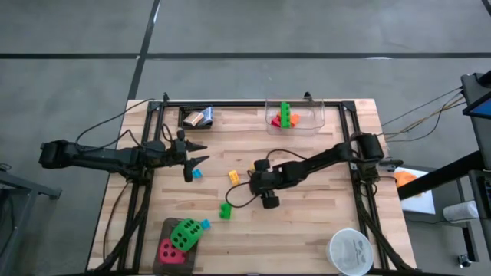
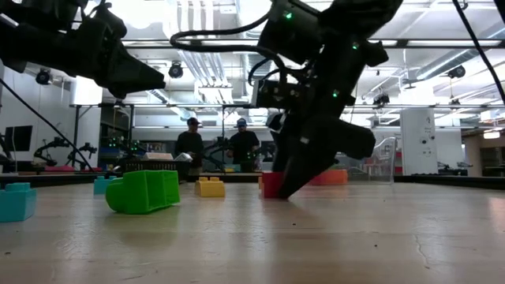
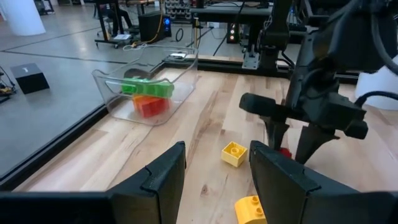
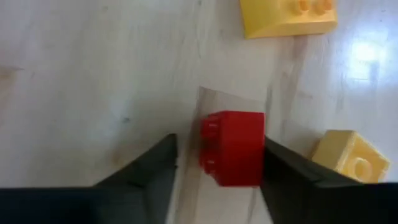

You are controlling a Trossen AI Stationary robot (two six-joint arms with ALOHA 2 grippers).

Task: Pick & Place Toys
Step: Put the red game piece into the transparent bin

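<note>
R gripper (image 4: 217,158) down on table, fingers spread either side of red brick (image 4: 231,148), not clenched; yellow bricks (image 4: 288,15) just beside. L gripper (image 3: 214,168) open, aloft, well apart.

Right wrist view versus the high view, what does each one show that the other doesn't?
Only the right wrist view shows the small red plastic brick between the right gripper's spread dark fingers, one finger touching it.

Only the high view shows the clear plastic tub holding bricks, the big green dotted die, the big red dotted die, the round white bowl and the left gripper waiting at the table's left.

Both show the wooden table and the yellow plastic bricks.
</note>
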